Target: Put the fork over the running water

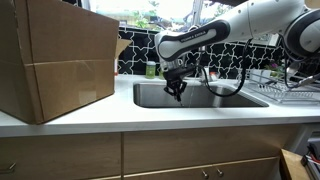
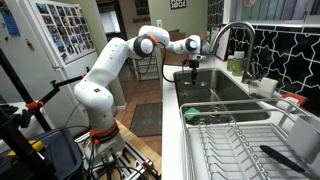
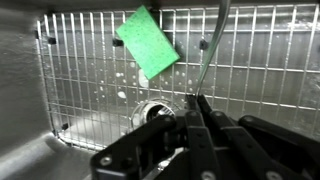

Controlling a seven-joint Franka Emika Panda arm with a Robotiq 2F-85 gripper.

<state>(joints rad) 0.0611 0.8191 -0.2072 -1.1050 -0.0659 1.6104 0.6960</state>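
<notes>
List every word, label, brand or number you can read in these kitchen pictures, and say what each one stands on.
No text can be read in any view.
Papers on the white door: too small to read.
Dark sign high on the wall: blurred, unreadable.
Box: no print shows.
Sponge: no print shows.

This is a home kitchen. The hand [image 1: 177, 91] hangs over a stainless steel sink [image 1: 215, 96] set into a pale tabletop [image 1: 150, 118], with wooden cabinet drawers [image 1: 190, 150] below. Behind the hand runs a black-and-white tiled backsplash [image 1: 250, 60], and a curved faucet [image 2: 230, 25] arches beside it. A wire dish rack [image 2: 230, 140] stands off to one side. Beneath the hand, a green sponge [image 3: 148, 42] lies on the sink's wire grid [image 3: 90, 70]. A refrigerator [image 2: 60, 30] covered in photos stands farther off.
</notes>
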